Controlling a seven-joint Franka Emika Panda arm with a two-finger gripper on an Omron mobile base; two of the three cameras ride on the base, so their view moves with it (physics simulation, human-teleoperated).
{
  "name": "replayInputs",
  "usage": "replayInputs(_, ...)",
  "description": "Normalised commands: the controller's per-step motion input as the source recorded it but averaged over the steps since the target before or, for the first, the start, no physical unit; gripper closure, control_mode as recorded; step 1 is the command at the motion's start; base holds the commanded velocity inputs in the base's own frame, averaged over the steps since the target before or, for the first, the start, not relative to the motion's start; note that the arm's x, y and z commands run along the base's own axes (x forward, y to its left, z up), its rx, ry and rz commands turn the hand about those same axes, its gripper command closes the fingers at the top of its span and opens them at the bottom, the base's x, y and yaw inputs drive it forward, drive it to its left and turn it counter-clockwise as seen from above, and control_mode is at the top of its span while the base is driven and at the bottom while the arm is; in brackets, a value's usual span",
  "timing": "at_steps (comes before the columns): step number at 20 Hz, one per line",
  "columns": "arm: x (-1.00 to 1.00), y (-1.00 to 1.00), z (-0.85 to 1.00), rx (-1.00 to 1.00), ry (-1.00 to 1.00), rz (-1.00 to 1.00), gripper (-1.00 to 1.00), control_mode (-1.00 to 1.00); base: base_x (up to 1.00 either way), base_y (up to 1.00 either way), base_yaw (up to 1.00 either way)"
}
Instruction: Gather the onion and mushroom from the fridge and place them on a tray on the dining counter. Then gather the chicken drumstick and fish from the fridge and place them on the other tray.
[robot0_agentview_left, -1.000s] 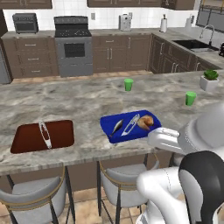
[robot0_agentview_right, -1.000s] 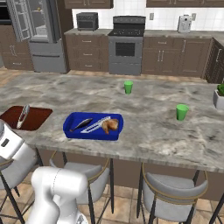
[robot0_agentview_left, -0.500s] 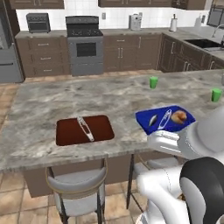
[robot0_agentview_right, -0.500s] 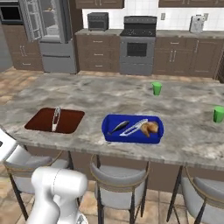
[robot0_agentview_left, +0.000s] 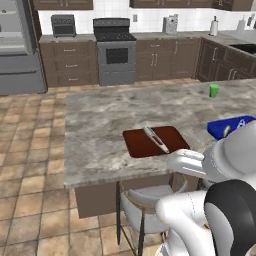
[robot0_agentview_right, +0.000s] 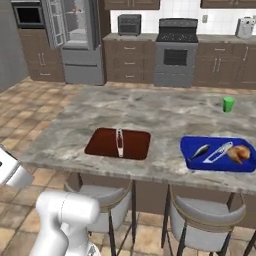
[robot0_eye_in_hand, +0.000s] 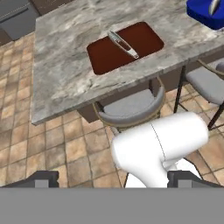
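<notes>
utensil (robot0_agentview_right: 119, 141): slim, silvery, lying on dark red-brown tray (robot0_agentview_right: 102, 145), roughly along its middle
blue tray (robot0_agentview_right: 192, 159): to the right of red-brown one, well apart; holds a golden-brown piece (robot0_agentview_right: 239, 153) plus 2 slim silvery items, too small to ID
dining counter (robot0_agentview_right: 150, 114): grey speckled top, both trays near front edge; green cup (robot0_agentview_right: 228, 104) further back
fridge (robot0_agentview_right: 75, 40): far left at back wall, door open
gripper (robot0_eye_in_hand: 111, 180): tips wide apart, nothing between, looking down at stool (robot0_eye_in_hand: 131, 106) & floor

Counter (robot0_agentview_right: 150, 112) top is grey speckled stone, base dark brown. One tray (robot0_agentview_right: 118, 143) is dark red-brown with a silvery utensil (robot0_agentview_right: 119, 140) on it, the other tray (robot0_agentview_right: 220, 154) bright blue. Cup (robot0_agentview_right: 228, 104) is green, fridge (robot0_agentview_right: 75, 42) grey steel, floor (robot0_agentview_left: 30, 165) tan tile.
</notes>
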Motion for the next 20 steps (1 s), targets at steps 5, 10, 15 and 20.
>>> replayInputs(5, 0.0, 0.0, 0.0, 0.0, 0.0, 0.0, -1.0, 1.0, 0.14, 1.0, -0.03)
replayInputs(10, 0.0, 0.0, 0.0, 0.0, 0.0, 0.0, -1.0, 1.0, 0.27, 1.0, -0.05)
replayInputs(15, 0.0, 0.0, 0.0, 0.0, 0.0, 0.0, -1.0, 1.0, 0.51, 1.0, -0.08)
replayInputs(20, 0.0, 0.0, 0.0, 0.0, 0.0, 0.0, -1.0, 1.0, 0.85, 1.0, -0.13)
